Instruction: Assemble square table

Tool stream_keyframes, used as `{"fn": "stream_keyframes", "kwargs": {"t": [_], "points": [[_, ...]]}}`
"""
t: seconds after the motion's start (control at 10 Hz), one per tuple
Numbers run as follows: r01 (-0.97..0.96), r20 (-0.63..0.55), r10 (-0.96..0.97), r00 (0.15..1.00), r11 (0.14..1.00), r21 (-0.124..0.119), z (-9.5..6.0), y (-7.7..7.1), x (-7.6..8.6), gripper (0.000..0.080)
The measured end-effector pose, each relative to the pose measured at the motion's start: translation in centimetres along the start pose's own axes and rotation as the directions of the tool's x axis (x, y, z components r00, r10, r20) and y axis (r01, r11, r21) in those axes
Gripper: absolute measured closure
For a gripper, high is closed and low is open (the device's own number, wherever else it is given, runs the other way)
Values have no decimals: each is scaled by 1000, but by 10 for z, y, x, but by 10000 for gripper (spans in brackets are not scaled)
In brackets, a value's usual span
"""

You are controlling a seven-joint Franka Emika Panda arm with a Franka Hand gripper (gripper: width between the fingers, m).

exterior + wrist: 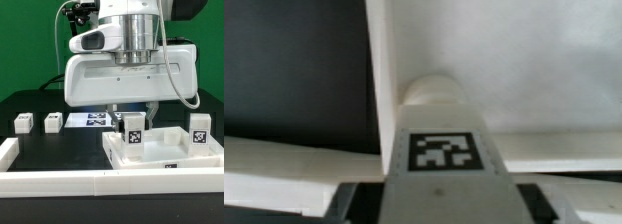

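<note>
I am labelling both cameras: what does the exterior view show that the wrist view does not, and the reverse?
Only the exterior view: two loose legs at its left, the marker board, the long rail, another leg at its right, and the arm. Only the wrist view: a close look at the tag on the tagged leg. Both: the square slab and, probably, that same tagged leg.

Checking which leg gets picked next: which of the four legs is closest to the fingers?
The leg standing at the tabletop's left side near the exterior view's centre, right under the fingers; the other three sit farther off.
</note>
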State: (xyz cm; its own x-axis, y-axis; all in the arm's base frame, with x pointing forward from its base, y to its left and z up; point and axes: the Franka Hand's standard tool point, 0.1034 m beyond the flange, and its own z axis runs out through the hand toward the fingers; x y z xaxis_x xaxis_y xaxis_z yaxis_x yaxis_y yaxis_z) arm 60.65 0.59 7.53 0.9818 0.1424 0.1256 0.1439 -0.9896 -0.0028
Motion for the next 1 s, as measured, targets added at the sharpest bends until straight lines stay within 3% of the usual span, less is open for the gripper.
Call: {"fn": "stream_keyframes", "kwargs": {"t": [0.2, 0.5, 0.7, 0.9, 1.0], "points": [[-226, -6, 226, 974, 974, 5, 0, 1, -1, 511], [-560, -29, 560, 828, 829, 6, 1, 1, -1, 511], [-728, -27, 728, 685, 685, 6, 1, -2, -2, 509], [-871, -13, 871, 490, 491, 17, 2, -3, -2, 509], [-899, -8, 899, 438, 438, 24, 2, -1, -1, 509]]}}
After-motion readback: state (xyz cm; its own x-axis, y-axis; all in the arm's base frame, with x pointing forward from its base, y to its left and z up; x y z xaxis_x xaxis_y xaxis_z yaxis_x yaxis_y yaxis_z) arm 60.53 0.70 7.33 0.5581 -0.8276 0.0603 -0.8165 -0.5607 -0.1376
